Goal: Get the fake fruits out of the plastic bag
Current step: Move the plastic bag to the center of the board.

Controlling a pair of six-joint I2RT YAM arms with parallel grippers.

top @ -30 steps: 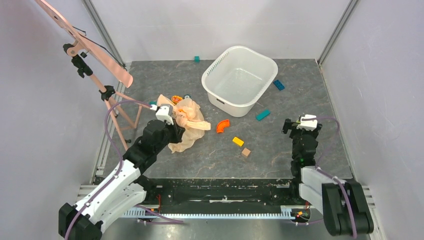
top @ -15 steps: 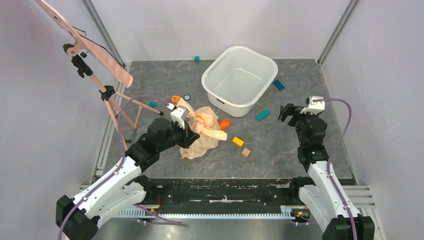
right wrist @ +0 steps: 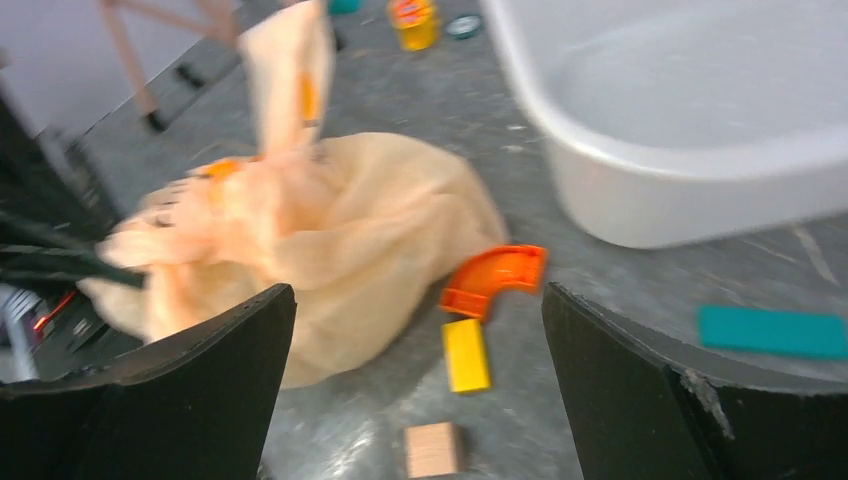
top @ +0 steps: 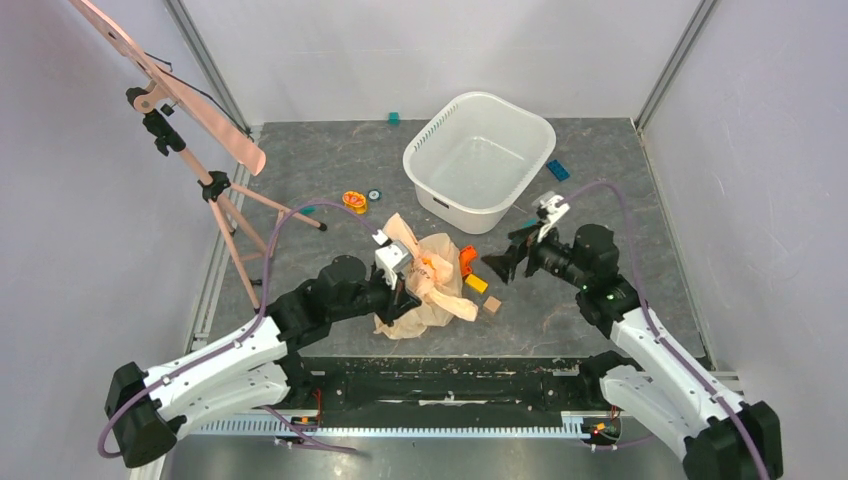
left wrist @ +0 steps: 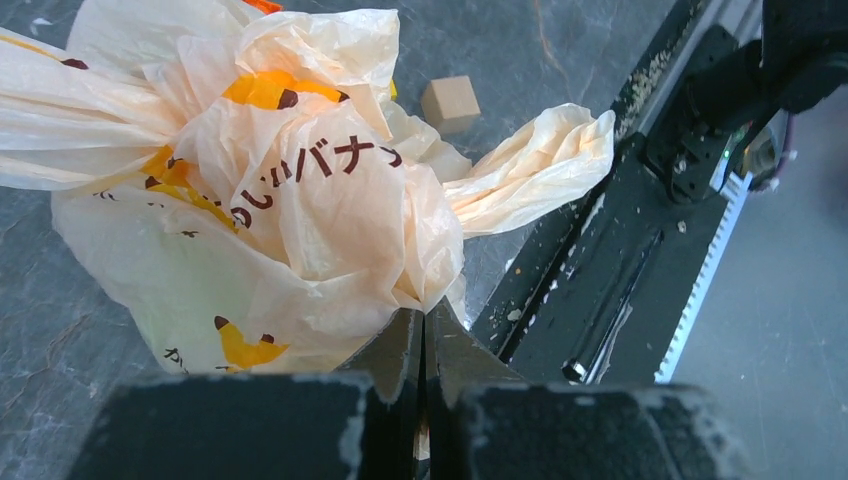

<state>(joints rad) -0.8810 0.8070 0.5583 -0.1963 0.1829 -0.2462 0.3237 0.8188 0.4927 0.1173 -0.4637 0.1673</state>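
Observation:
The plastic bag (top: 432, 292) is a crumpled peach heap with banana prints, lying near the table's front edge. My left gripper (top: 398, 291) is shut on a fold at its near side; in the left wrist view the jaws meet on thin plastic (left wrist: 425, 312) below the bag (left wrist: 280, 210). My right gripper (top: 500, 266) hangs open just right of the bag, apart from it. Between its wide fingers the right wrist view shows the bag (right wrist: 350, 230). The fake fruits are hidden inside the bag; none shows plainly.
An orange curved block (top: 467, 260), a yellow block (top: 476, 283) and a tan cube (top: 491, 305) lie between bag and right gripper. A white tub (top: 420, 150) stands behind. An orange disc (top: 354, 200) and a tripod (top: 215, 185) are at the left.
My left gripper has dragged the bag right and toward the front edge, staying shut on it. The right arm has swung left toward the bag, still open.

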